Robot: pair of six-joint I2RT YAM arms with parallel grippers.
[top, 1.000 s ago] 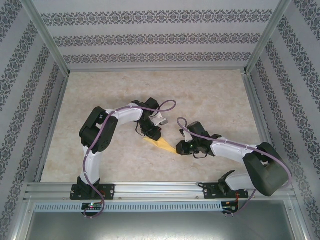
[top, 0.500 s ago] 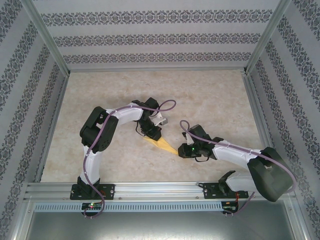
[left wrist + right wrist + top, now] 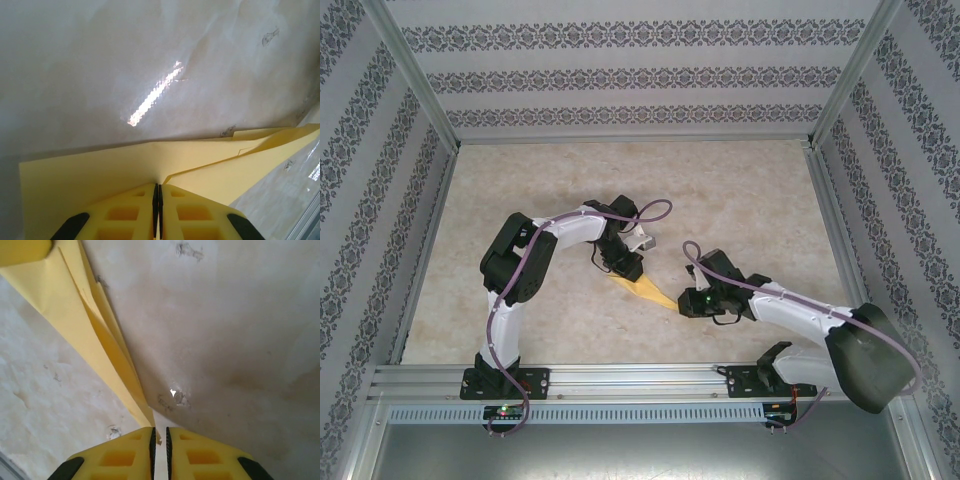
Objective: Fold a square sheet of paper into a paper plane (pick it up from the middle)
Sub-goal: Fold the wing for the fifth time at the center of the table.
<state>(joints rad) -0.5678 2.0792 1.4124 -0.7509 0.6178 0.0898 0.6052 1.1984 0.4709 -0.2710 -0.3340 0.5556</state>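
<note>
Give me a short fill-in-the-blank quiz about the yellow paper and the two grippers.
1. The left gripper is ___ on the creased mustard-yellow paper sheet.
2. From above, the paper lies ___ the left gripper and the right gripper.
3. The paper's narrow tip points at the ___ gripper.
Missing words: shut; between; right.

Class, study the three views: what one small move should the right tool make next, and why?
Probably open the right tool a little wider and draw it back off the tip of the paper plane: its jaws stand a slit apart there, while the left tool is shut on the wider end, so it should stay put.
</note>
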